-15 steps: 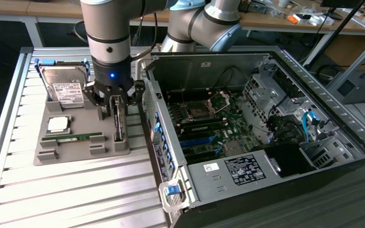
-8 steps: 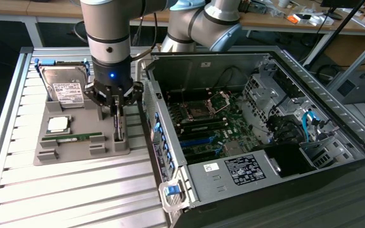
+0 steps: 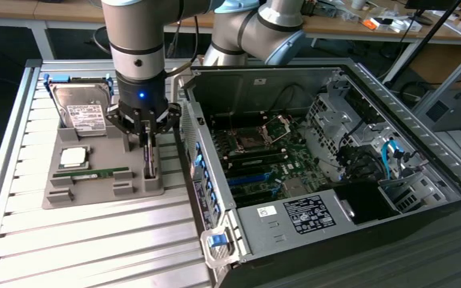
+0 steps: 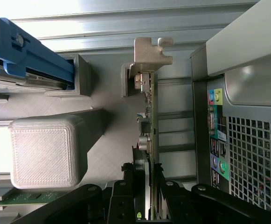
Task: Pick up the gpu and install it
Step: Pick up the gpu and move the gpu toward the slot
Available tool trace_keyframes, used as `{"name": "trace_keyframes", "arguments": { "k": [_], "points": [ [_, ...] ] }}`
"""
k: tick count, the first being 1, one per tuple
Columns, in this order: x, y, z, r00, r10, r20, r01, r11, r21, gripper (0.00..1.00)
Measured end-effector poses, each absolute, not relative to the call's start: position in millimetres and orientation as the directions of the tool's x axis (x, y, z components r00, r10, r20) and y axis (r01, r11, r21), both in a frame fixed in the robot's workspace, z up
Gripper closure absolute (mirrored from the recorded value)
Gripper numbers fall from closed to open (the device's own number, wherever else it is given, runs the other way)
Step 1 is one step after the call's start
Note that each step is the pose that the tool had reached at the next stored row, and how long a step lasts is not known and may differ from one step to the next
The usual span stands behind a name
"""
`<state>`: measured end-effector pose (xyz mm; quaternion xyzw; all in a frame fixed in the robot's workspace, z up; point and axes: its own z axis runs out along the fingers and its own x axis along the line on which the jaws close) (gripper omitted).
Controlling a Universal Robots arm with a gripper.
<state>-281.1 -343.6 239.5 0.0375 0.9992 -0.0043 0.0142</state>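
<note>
Slatted table [image 3: 94, 246] bears grey tray [image 3: 86, 193]; end effector [image 3: 146, 133] clamps upright gpu [image 3: 151, 165] just beside computer case [image 3: 189, 135].

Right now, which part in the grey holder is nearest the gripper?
The gpu, on edge inside the gripper; the hard drive, processor and memory stick sit apart.

Colours as I see them:
- Graphics card [image 4: 150, 116]: green board, black face.
- Gripper [image 4: 147, 205]: black.
- Arm [image 3: 138, 36]: grey, with a blue light at the wrist.
- Tray [image 3: 94, 193]: plain grey, with a fine ribbed texture on its blocks.
- Hard drive [image 3: 82, 111]: silver, white label, blue side rails.
- Memory stick [image 3: 93, 173]: green.
- Table [image 3: 78, 246]: silver, striped with slats.
- Computer case [image 3: 254, 71]: grey.
- Motherboard [image 3: 295, 165]: green with blue slots.
- Back panel [image 4: 256, 158]: square-mesh grille, with green and teal sockets.
</note>
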Motion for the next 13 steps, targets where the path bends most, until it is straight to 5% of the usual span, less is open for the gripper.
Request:
{"name": "trace_keyframes", "arguments": {
  "k": [13],
  "points": [
    [-281.1, -343.6, 245.1, -0.997, 0.075, -0.028, 0.075, 0.997, -0.008, 0.73]
  ]
}}
